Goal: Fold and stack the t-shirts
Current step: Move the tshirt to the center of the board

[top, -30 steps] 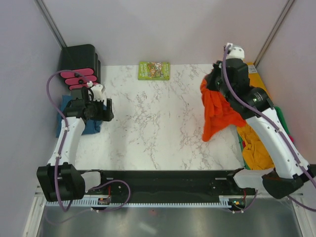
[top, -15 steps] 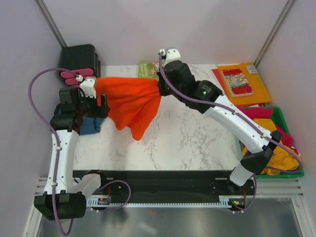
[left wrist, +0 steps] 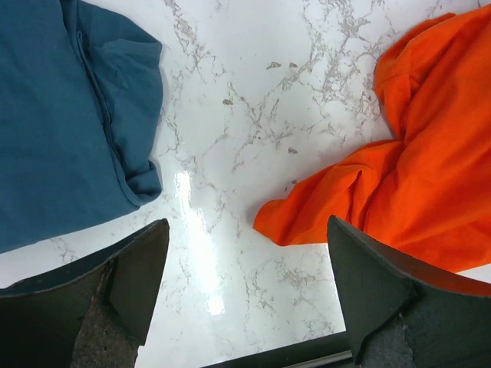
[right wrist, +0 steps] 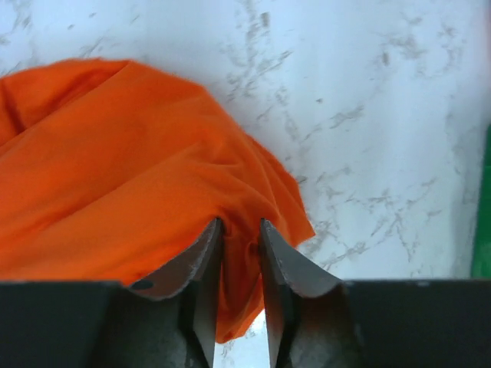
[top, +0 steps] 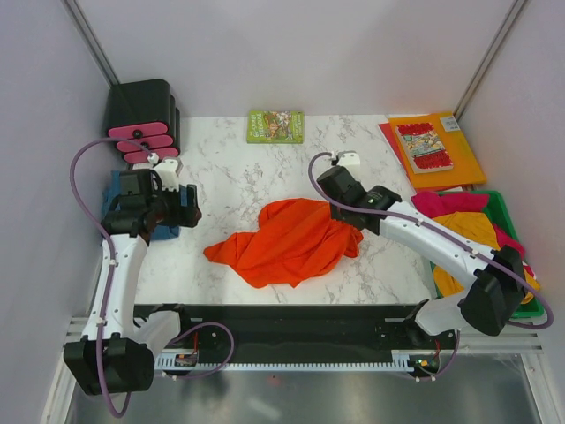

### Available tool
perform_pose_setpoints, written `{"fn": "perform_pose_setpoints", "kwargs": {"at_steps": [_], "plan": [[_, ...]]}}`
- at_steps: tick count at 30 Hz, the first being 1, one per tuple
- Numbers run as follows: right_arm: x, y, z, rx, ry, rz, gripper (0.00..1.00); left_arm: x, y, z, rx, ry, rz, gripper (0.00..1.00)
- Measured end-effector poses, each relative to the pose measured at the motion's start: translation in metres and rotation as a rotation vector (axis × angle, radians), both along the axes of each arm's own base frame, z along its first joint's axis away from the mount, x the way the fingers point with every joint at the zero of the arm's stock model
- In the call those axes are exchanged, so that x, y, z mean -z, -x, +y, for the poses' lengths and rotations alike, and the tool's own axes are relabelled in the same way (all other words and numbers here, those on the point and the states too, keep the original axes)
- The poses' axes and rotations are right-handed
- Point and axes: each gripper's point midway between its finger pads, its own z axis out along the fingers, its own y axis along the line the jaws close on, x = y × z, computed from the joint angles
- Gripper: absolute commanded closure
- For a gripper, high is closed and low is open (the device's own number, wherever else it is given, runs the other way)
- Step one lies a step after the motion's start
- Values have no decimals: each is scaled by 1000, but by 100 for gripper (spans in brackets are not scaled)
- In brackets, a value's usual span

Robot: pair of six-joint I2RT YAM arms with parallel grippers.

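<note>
Now: one crumpled orange-red cloth t-shirt lies mid white marbled worktop. Your right pincer, narrow, is letting go of its right edge; left pincer gapes, empty. Step seems laying-out; next, you need it spread flat.

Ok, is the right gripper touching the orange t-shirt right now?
Touching. The right wrist view shows a fold of the orange t-shirt between the fingertips of the right gripper, which are parting to let it go.

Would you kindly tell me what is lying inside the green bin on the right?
The green bin holds a mustard-yellow shirt and a magenta-pink shirt. The right arm crosses it, hiding part; anything beneath the shirts cannot be seen.
</note>
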Motion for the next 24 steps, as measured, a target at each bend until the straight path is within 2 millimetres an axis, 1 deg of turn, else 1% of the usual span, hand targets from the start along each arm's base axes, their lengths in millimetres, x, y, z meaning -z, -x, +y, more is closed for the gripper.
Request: {"fn": "perform_pose_setpoints", "kwargs": {"at_steps": [1,3,5,6,7,10,11,13,15,16,18,21,22,24], "plan": [[-1,-3,-8,27,-4,-6,46,1,0,0,1,0,3,9],[-5,-10,-19,70,-12,-21,40,4,-1,-1,4,3,10,9],[-8,-11,-20,78,-16,-30,34,10,-1,-2,15,10,26,11],[-8,-11,-19,72,-17,-31,32,17,-1,-4,25,13,46,11],[-8,-11,-18,71,-19,-31,29,21,0,-5,28,15,58,14],[-9,-9,-15,61,-26,-30,27,43,3,-17,90,19,133,20],[-10,-9,-15,58,-29,-32,27,50,5,-22,114,20,155,23],[-12,-8,-14,55,-37,-37,28,66,11,-35,179,18,211,30],[-14,-7,-15,54,-44,-41,28,77,16,-46,242,10,251,34],[-15,-7,-15,54,-46,-43,29,81,18,-50,265,4,262,35],[-14,-5,-16,55,-50,-45,29,88,19,-56,311,-10,285,36],[-11,-2,-18,59,-50,-39,29,97,20,-59,347,-25,314,37],[-10,-2,-18,61,-49,-37,29,100,21,-60,360,-29,325,40],[-10,-1,-18,63,-52,-35,30,107,24,-65,391,-36,346,42]]}}
